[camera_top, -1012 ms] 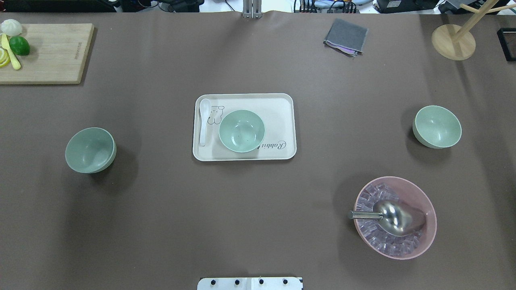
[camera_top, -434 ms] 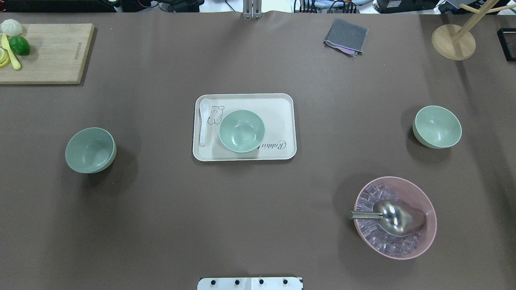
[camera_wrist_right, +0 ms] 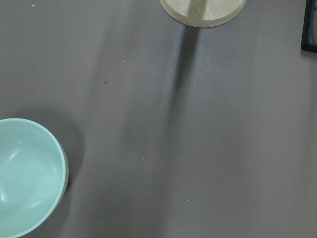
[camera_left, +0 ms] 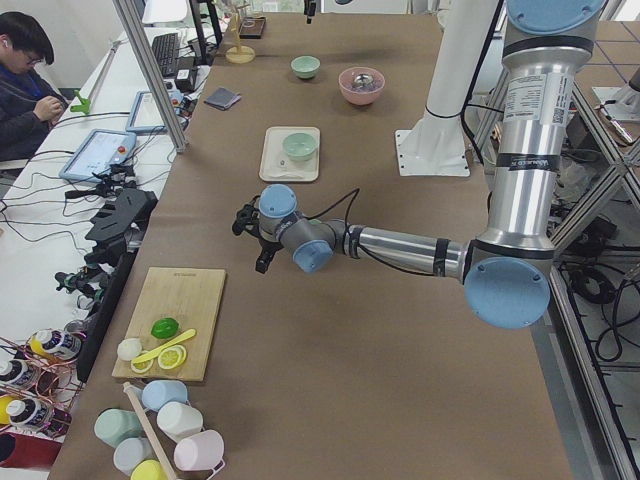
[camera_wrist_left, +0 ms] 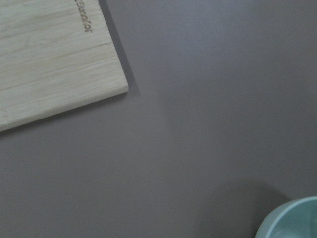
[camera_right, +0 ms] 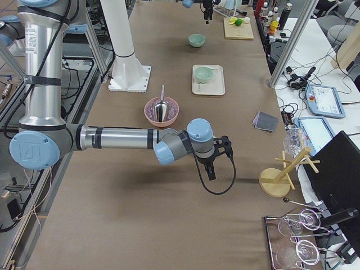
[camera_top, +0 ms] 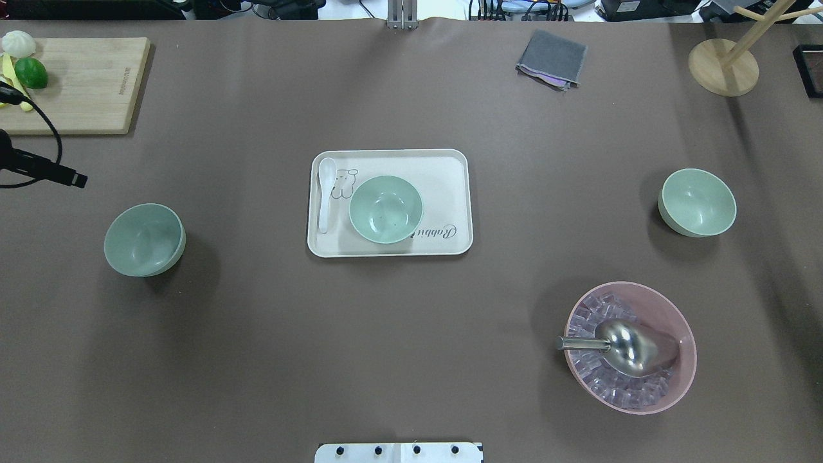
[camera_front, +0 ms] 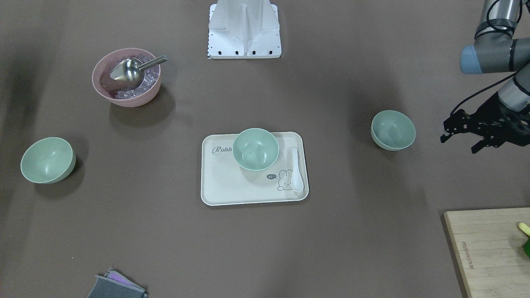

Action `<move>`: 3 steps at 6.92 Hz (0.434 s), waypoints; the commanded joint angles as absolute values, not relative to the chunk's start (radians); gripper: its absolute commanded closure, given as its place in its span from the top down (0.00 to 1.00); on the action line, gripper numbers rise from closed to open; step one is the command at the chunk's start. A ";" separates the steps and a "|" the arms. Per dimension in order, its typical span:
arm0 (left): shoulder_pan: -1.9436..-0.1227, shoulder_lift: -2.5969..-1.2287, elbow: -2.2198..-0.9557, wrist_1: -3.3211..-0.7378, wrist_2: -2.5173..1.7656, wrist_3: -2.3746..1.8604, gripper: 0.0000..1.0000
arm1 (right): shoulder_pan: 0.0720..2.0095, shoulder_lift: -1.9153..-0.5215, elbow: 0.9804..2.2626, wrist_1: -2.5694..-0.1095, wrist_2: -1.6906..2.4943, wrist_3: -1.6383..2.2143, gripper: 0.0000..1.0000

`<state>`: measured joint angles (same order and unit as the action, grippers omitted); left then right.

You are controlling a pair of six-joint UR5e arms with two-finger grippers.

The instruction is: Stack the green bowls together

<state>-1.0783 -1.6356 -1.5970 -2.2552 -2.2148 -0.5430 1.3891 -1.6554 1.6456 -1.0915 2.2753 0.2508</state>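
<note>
Three pale green bowls stand apart and upright. One bowl (camera_top: 144, 239) is on the table's left and shows in the front view (camera_front: 393, 130). The middle bowl (camera_top: 386, 209) sits on a white tray (camera_top: 450, 167). The third bowl (camera_top: 697, 202) is on the right. My left gripper (camera_front: 458, 144) is open and empty, in the air beside the left bowl and apart from it. Only a black part of it (camera_top: 58, 173) reaches into the overhead view. My right gripper (camera_right: 216, 160) shows in the exterior right view and at the top edge of the exterior left view, near the right bowl's end of the table; I cannot tell its state.
A pink bowl (camera_top: 633, 347) with ice and a metal scoop stands front right. A white spoon (camera_top: 326, 193) lies on the tray. A cutting board (camera_top: 77, 83) with fruit is at the back left, a grey cloth (camera_top: 553, 58) and a wooden stand (camera_top: 723, 67) at the back right.
A black part of my left gripper and its cable have come into the overhead view at the left edge. The bowls have not moved.
</note>
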 commanded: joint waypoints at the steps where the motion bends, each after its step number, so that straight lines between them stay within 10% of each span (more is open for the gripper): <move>1: -0.973 -1.638 -1.618 -2.255 -2.117 -0.644 0.97 | 1.342 -1.655 1.651 -1.092 2.227 0.316 1.00; 3: -0.945 -1.632 -1.628 -2.260 -2.120 -0.643 0.79 | 1.342 -1.657 1.651 -1.091 2.226 0.316 1.00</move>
<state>-0.9661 -1.6354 -1.6216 -2.2568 -2.1225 -0.6391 1.3442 -1.6561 1.6502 -1.0919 2.2294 0.3128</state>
